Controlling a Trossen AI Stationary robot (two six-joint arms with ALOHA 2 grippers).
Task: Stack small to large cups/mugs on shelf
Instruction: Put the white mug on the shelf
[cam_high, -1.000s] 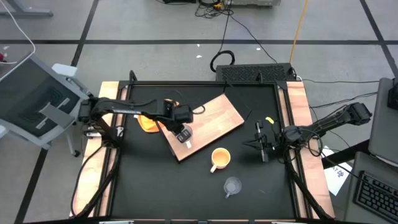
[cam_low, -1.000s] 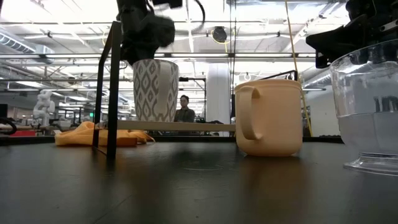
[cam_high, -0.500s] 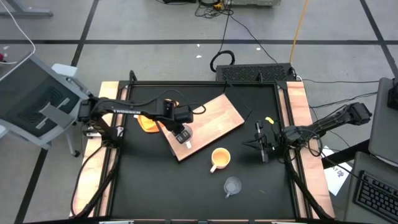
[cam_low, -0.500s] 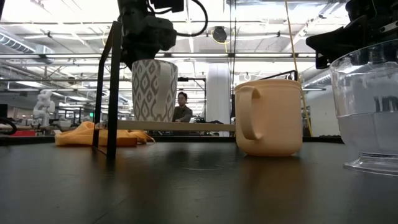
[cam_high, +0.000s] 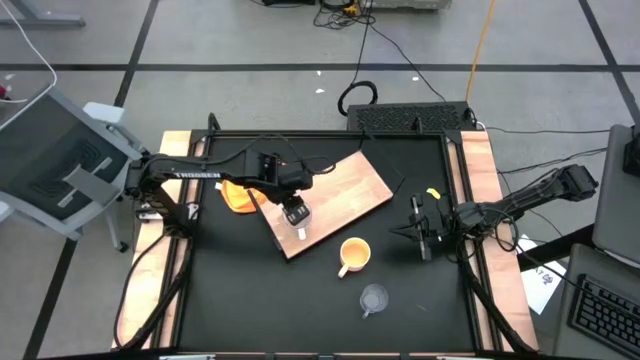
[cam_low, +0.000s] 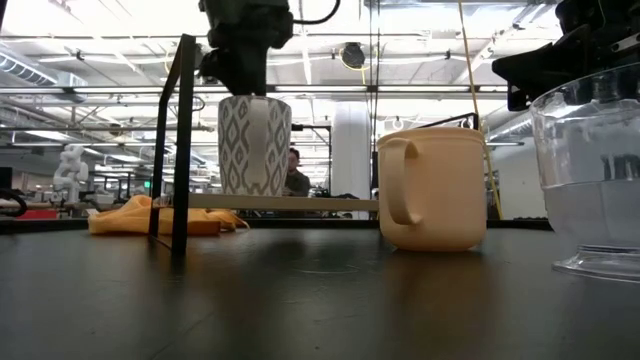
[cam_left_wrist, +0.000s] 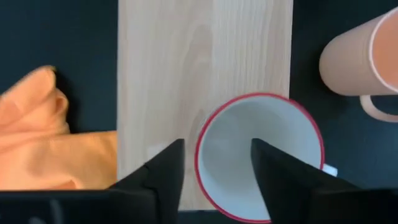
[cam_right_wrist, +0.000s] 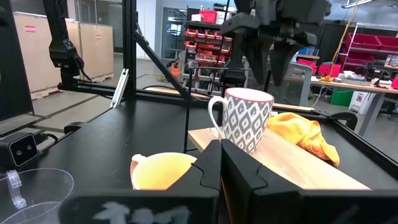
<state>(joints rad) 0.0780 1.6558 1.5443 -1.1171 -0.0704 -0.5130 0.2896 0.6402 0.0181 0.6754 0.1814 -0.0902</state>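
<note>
White patterned mug (cam_left_wrist: 260, 155) sitting empty on the shelf (cam_left_wrist: 205, 68), left gripper (cam_left_wrist: 214, 177) above its rim, fingers spread, right gripper (cam_right_wrist: 219, 163) pinched closed, waiting.

Bright, even overhead light; ceiling strip lamps glare in low view; clear glass cup (cam_low: 592, 180) looms blurred near lens; table (cam_low: 300, 300) shows soft reflections.

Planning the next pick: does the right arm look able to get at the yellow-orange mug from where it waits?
Probably yes. The right gripper waits just beside the yellow-orange mug, with only bare tabletop between them; the glass cup stands off that line.
</note>
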